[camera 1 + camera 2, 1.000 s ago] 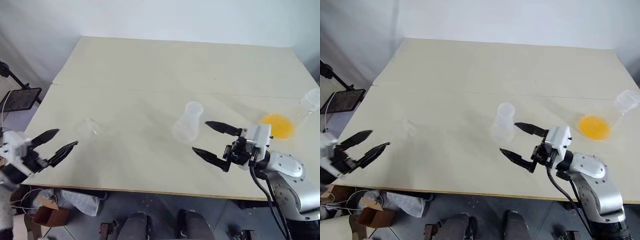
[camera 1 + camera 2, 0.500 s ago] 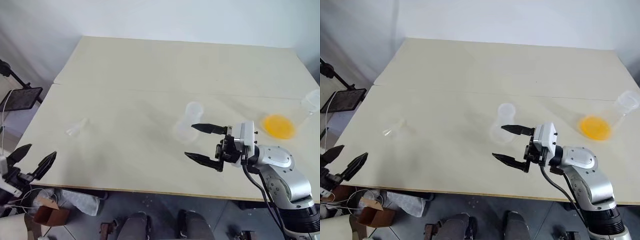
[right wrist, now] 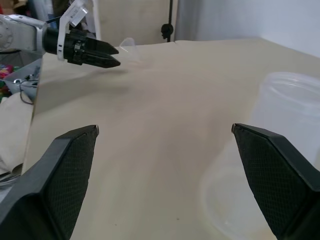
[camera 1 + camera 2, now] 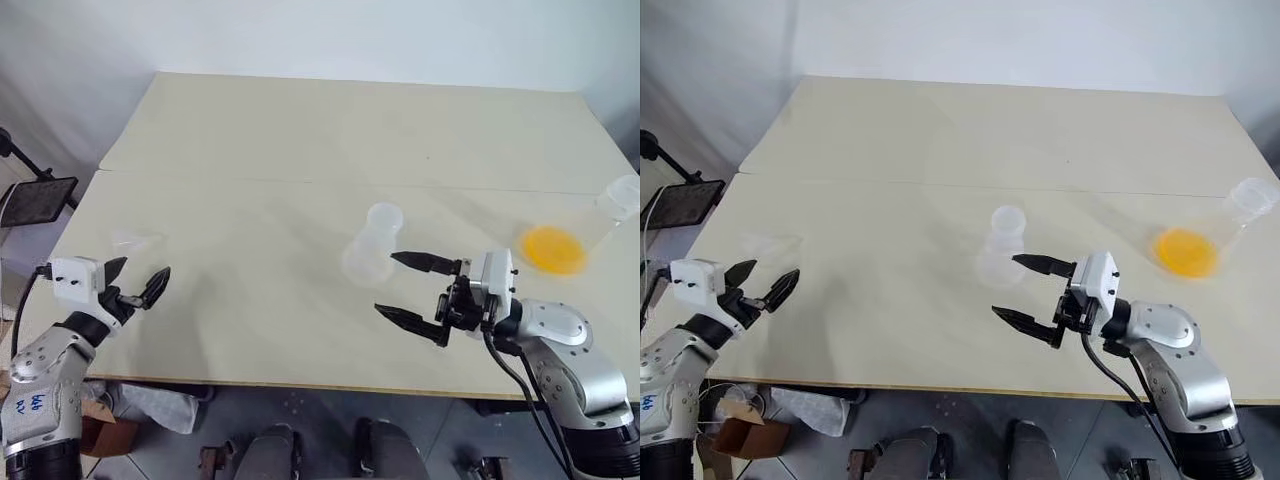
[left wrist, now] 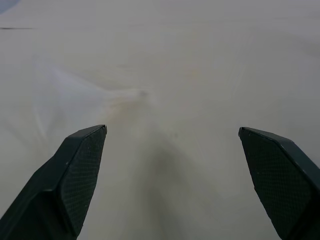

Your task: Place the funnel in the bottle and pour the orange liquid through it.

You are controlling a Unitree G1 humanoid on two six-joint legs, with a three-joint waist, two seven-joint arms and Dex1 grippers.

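Observation:
The clear funnel lies on its side near the table's left front edge, spout toward the middle of the table. My left gripper is open just in front of it, and the funnel lies ahead of its fingers, untouched. The bottle stands upright mid-table. My right gripper is open and empty just right of the bottle and nearer to me, with the bottle beside one finger. The orange liquid sits in a larger clear flask standing upright at the far right.
The pale table stretches back with a seam across it. A black stand with a tablet is off the table's left edge. Boxes and cables lie on the floor by the left front corner.
My left arm came down a little, close to the funnel. The funnel lies further left than a second ago. The right gripper has kept still.

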